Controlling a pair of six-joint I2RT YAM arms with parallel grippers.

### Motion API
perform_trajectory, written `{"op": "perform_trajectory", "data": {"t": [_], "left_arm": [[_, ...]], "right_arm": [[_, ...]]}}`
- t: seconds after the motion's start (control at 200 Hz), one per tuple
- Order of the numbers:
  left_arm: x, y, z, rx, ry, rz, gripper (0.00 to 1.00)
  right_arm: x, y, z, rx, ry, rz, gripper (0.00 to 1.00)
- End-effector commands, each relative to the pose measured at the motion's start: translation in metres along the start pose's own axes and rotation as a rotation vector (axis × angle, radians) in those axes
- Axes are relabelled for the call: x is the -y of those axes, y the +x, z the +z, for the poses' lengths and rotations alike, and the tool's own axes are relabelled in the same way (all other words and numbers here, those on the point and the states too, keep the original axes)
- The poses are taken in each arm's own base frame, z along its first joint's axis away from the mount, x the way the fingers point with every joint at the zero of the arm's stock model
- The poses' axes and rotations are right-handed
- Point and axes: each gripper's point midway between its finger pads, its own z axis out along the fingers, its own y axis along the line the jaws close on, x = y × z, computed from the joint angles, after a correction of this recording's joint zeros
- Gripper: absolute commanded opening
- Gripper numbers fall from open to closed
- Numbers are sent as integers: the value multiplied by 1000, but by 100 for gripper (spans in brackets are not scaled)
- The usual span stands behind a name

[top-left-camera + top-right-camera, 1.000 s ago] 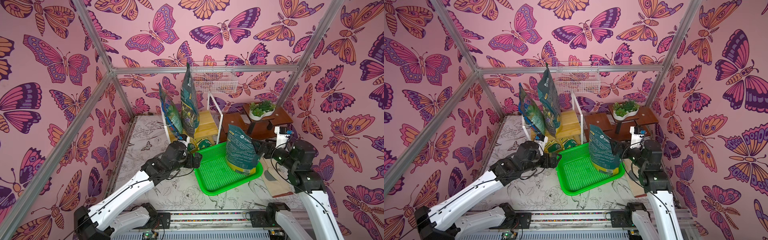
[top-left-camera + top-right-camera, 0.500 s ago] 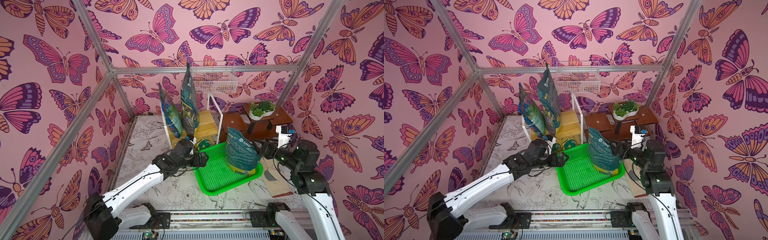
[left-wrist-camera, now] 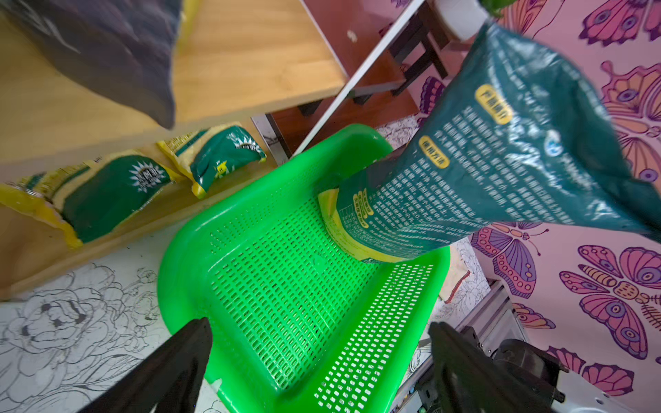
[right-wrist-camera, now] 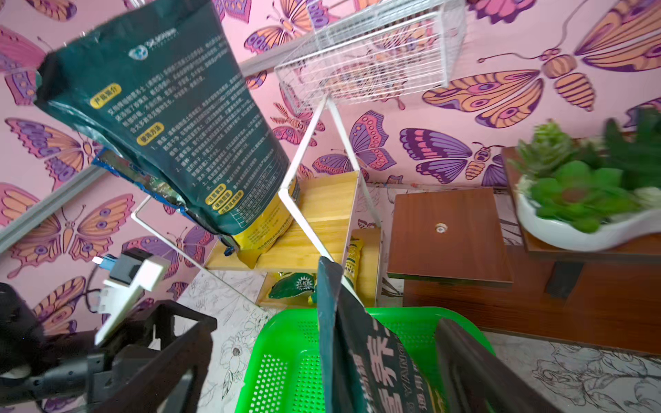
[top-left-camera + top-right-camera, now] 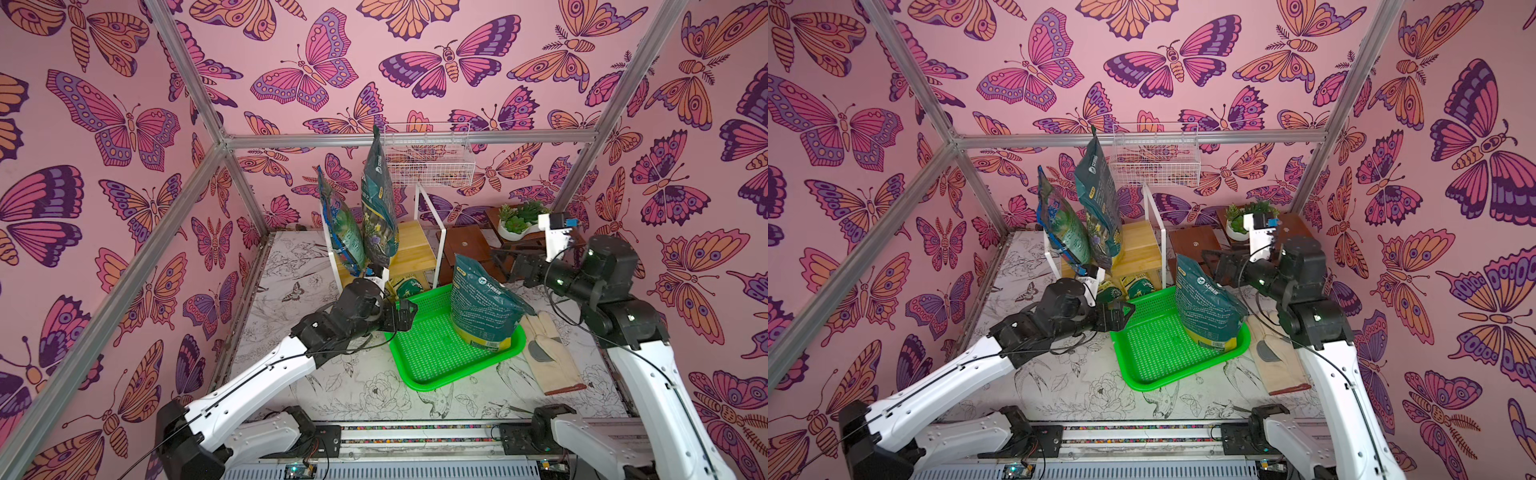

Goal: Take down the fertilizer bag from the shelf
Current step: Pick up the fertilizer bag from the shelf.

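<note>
Floral tabletop, fertilizer bag at tray edge

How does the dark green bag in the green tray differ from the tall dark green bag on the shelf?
Place: the tray bag stands in the green tray; the shelf bag stands on the shelf.
Pose: the tray bag leans and slumps; the shelf bag stands tall, nearly upright.
Company: the tray bag is alone; the shelf bag has a blue-edged bag beside it.
Shared: dark green, yellow base, yellow labels.
</note>
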Motion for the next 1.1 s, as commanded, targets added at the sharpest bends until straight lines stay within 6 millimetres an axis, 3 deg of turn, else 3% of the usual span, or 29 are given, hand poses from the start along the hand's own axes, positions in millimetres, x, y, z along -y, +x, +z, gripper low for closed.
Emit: {"op": "perform_trajectory", "data": {"t": [0.0,0.135,0.255,0.621,0.661,0.831,1.096], "left_arm": [[-17,-7,-21,69,-85,53,100],[-24,-24,-46,143,-143,91,100],[-33,-31,-55,167,-203,120,100],[-73,-13,-63,168,-280,-15,100],[-75,-11,-66,175,-275,-25,100],[-78,-9,-74,196,-270,-21,100],[-80,1,-58,130,-276,-8,100]], "right_arm": [[-22,-8,16,-33,5,-89,100],[-54,-22,44,-55,-40,-171,100],[-80,-32,63,-58,-64,-249,100],[-142,-41,111,-38,-79,-406,100],[-143,-32,129,-65,-74,-416,100],[-154,-36,156,-43,-80,-417,100],[-160,-49,194,42,-24,-388,98]]}}
